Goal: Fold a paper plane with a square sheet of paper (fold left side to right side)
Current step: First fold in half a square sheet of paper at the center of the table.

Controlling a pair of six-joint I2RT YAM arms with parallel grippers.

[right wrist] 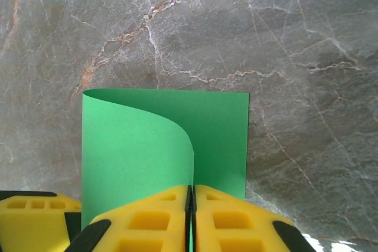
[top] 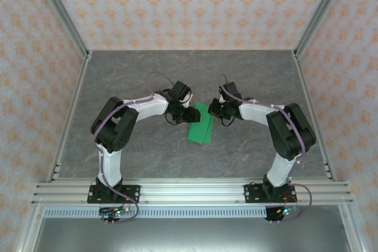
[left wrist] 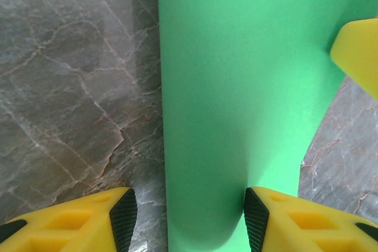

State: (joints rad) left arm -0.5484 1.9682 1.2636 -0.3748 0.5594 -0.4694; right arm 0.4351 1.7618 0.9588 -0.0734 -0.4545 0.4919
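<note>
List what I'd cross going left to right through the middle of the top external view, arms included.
left arm → left gripper → green sheet of paper → right gripper → right arm

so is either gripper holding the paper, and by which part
The right gripper pinches the square sheet of paper by the edge of its curled-over flap. The left gripper stands open astride the paper, holding nothing.
</note>
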